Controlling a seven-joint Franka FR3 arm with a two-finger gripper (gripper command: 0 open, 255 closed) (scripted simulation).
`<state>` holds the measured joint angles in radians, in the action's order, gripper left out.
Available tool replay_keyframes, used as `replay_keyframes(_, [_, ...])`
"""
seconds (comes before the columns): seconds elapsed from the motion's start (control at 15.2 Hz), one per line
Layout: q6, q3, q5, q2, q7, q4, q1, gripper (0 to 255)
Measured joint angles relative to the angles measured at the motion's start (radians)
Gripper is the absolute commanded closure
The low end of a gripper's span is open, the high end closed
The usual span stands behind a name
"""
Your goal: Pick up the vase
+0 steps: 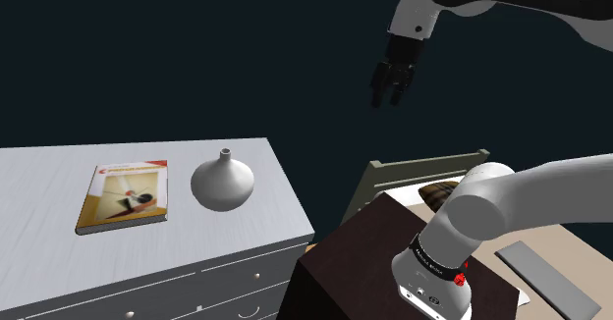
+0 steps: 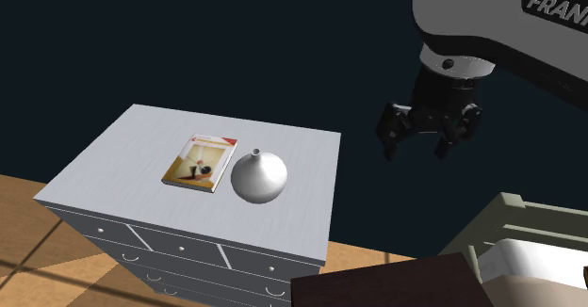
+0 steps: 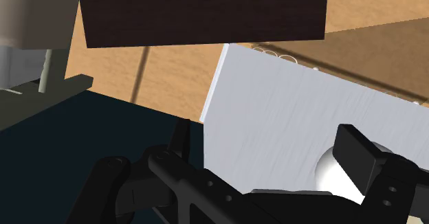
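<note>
All-black two-finger gripper (image 2: 415, 145), fingers spread, is held well apart from the white round-bellied, narrow-necked vase (image 2: 258, 178), set on a pale grey chest of drawers (image 2: 306, 154) beside an orange book (image 2: 198, 161). A centred descent over the neck is advised. In the wrist view, the vase is half masked by a finger.

Shows black gripper (image 2: 415, 147) up high, fingers spread, holding nothing. Finds white round vase (image 2: 258, 176) lower and well apart from it, upright on white dresser (image 2: 302, 154), book (image 2: 197, 161) just beyond.
</note>
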<state>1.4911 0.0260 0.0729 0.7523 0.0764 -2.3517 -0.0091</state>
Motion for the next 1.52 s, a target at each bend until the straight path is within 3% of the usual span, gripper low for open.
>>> replay_keyframes(0.26, [0.056,0.029,0.019,-0.044,0.023,-0.009,0.012,0])
replay_keyframes(0.92, [0.298,0.166,0.067,-0.338,0.135,0.062,0.056,0])
replay_keyframes(1.52, [0.437,0.274,0.023,-0.655,0.266,0.254,0.092,0])
